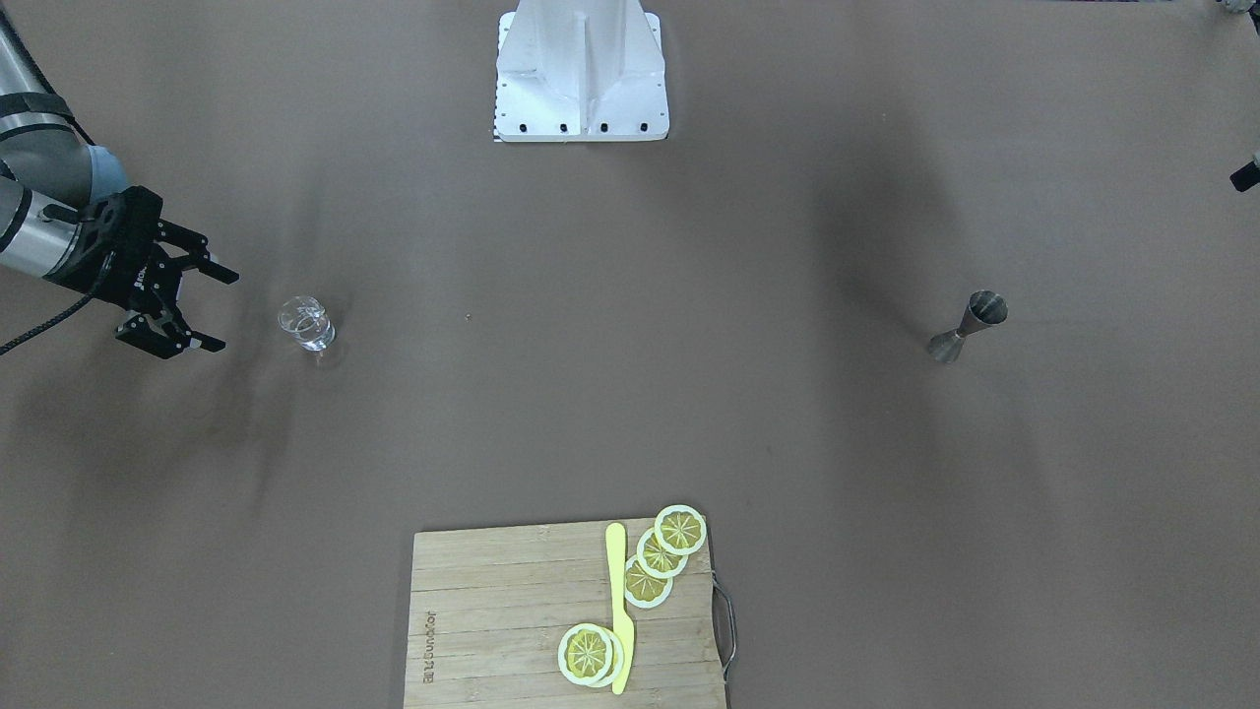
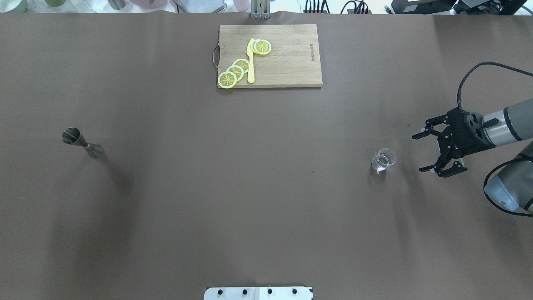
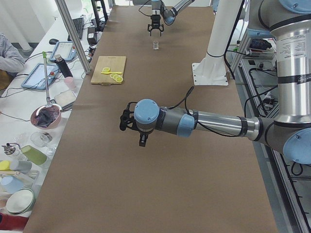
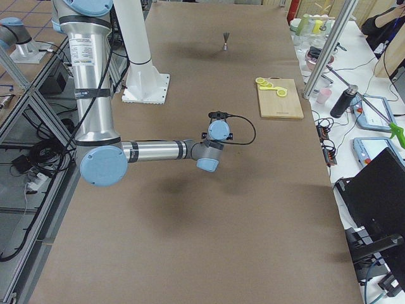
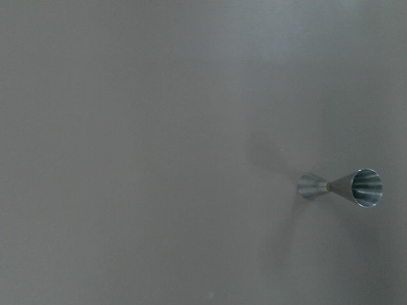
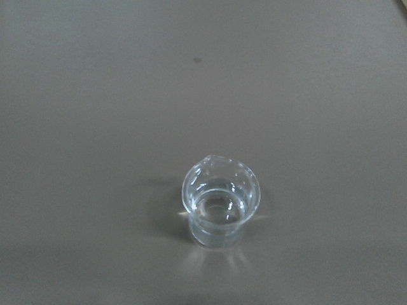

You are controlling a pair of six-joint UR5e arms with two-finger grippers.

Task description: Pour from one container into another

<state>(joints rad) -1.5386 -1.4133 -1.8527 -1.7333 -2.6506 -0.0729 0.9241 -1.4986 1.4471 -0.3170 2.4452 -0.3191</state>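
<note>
A small clear glass beaker stands upright on the brown table, with what looks like clear liquid in it. My right gripper is open a short way to its right a little above the table, jaws facing the beaker and not touching it; in the front view the right gripper sits left of the beaker. A steel jigger stands upright far off on the table's left side and shows small in the left wrist view. My left gripper shows only in the side view, held above the table; it is open.
A wooden cutting board with lemon slices and a yellow knife lies at the far middle edge. The white robot base is at the near edge. Bottles, bowls and tablets sit on a side bench.
</note>
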